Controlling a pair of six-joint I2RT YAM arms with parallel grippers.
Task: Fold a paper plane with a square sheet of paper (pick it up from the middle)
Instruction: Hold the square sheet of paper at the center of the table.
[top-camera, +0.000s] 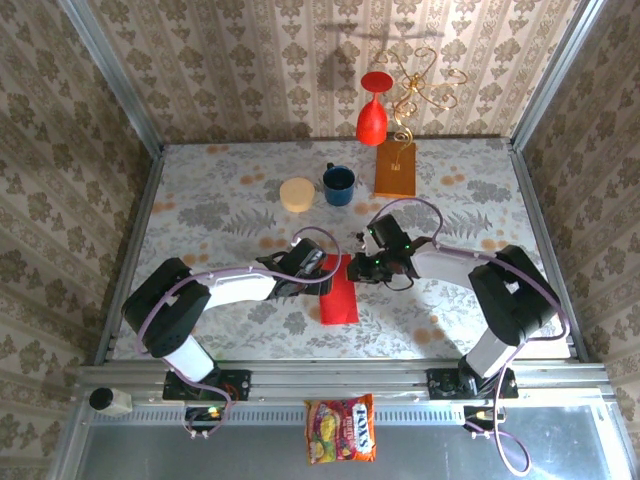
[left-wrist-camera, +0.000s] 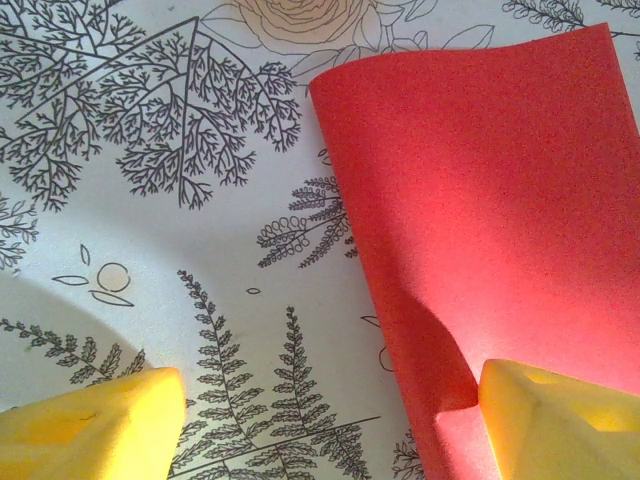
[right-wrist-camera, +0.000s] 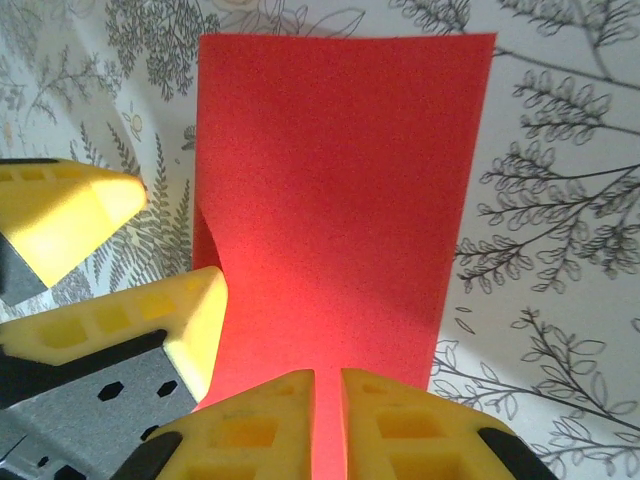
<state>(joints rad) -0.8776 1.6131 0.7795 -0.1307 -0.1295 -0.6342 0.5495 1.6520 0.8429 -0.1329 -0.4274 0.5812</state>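
Pinching the far end of the square sheet of paper (right-wrist-camera: 330, 200), which lies as a long red rectangle on the tablecloth (left-wrist-camera: 150, 200) between the arms, the right gripper (right-wrist-camera: 325, 420) has its jaws closed to a slit on it. The left gripper (left-wrist-camera: 330, 390) stands wide open and holds nothing, one finger (left-wrist-camera: 560, 420) on the sheet's edge. That long edge looks rounded, not creased, so a drag or pull could slide the layers askew or tear the paper.
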